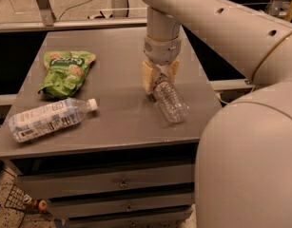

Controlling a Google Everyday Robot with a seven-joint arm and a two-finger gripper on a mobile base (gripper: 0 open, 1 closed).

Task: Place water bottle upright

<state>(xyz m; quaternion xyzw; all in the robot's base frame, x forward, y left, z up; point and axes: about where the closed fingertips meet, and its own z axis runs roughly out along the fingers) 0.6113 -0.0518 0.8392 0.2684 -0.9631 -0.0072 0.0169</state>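
Observation:
The water bottle (pixel 171 103), small, clear and ribbed, lies on its side on the right part of the grey table (pixel 117 122), its cap end pointing up-left. My gripper (pixel 160 80) comes straight down from the arm above and sits over that cap end. Its two pale fingers (pixel 148 77) stand on either side of the bottle's neck and are closing in on it. The bottle's body rests on the table. Its cap is hidden between the fingers.
A longer clear bottle with a large white label and white cap (pixel 50 118) lies at the front left. A green snack bag (pixel 64 70) lies at the back left. The table's right edge is close to the small bottle. Drawers are below the front edge.

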